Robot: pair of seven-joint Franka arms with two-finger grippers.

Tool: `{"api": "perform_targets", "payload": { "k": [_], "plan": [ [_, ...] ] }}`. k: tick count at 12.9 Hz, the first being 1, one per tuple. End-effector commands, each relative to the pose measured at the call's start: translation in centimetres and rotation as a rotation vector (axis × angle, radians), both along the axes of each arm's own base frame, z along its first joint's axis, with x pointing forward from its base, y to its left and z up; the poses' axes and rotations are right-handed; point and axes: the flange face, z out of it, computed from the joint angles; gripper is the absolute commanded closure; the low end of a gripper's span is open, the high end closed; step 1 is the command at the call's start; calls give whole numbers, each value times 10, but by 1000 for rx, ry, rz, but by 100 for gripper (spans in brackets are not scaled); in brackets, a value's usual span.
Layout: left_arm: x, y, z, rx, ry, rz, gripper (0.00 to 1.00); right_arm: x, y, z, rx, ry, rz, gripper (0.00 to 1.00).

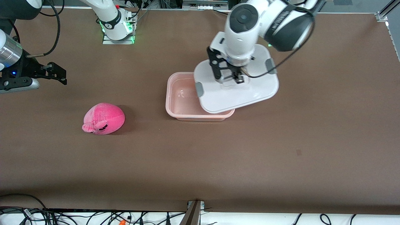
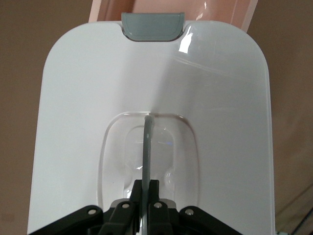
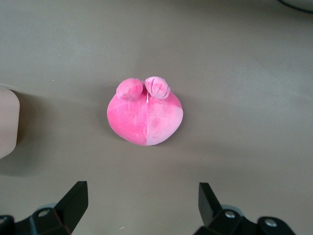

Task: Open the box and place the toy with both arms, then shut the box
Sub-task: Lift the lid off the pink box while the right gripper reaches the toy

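The left gripper (image 1: 229, 76) is clamped on the thin handle of the white lid (image 1: 247, 90), holding it tilted over the pink tub (image 1: 175, 97) and hiding the tub's end toward the left arm. The pink plush toy (image 1: 103, 119) lies at the tub's eight o'clock, well apart. The right gripper (image 1: 57, 74), fingers spread wide, hovers at the toy's eleven o'clock, its arm cut off at the frame edge.

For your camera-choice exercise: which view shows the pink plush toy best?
The right wrist view: the toy sits whole and large, centred ahead of the open right gripper. The front view shows it small, with its face, on the table. The left wrist view misses it.
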Motion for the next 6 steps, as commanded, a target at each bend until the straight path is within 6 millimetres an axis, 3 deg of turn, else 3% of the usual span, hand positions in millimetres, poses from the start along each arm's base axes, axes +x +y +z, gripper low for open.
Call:
{"api": "perform_targets", "payload": {
  "k": [1,4,5,6],
  "plan": [
    [33,73,7,48,60,66,100,9,4,-1,23,-18,-8,0],
    [69,153,4,72,59,2,100,19,-5,-20,95,1,-38,0],
    [80,186,-5,85,68,8,100,25,-3,-39,83,30,-43,0],
    [92,218,-17,79,82,44,100,38,3,-73,53,78,-35,0]
  ]
}}
